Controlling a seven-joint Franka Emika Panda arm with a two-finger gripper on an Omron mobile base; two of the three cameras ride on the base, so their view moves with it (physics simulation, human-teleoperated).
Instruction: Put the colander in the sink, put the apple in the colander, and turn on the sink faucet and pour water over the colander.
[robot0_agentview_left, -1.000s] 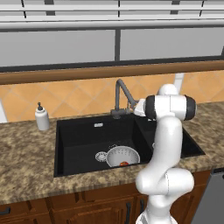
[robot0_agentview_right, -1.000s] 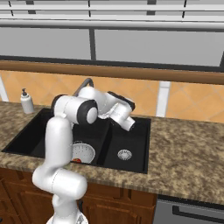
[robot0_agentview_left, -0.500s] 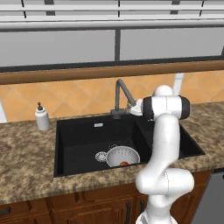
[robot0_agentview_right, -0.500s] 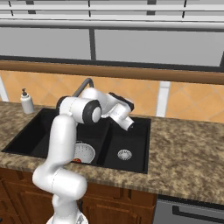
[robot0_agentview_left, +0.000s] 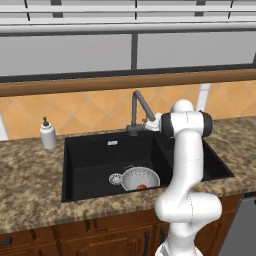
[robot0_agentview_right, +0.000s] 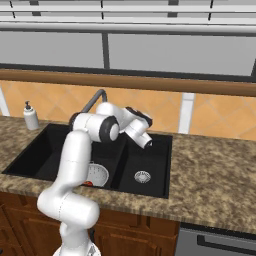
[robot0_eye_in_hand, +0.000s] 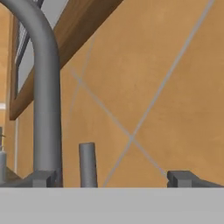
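Colander (robot0_agentview_left: 140, 178) sitting in sink (robot0_agentview_left: 85, 160) under spout, apple (robot0_agentview_left: 142, 187) inside; gripper (robot0_eye_in_hand: 111, 178) spread wide, empty, flanking faucet (robot0_eye_in_hand: 43, 100) lever (robot0_eye_in_hand: 87, 164) for turning.

The robot is a glossy white arm (robot0_agentview_left: 187, 165) built of smooth, rounded tubular links that swell into bulbous housings at each joint. Dark, nearly black rings and end caps mark the joints, most plainly on the round cap at the upper joint (robot0_agentview_left: 206, 124). The hand (robot0_agentview_right: 137, 125) is white with dark trim. Two small dark grey finger tips (robot0_eye_in_hand: 181, 178) are blocky and square-edged.
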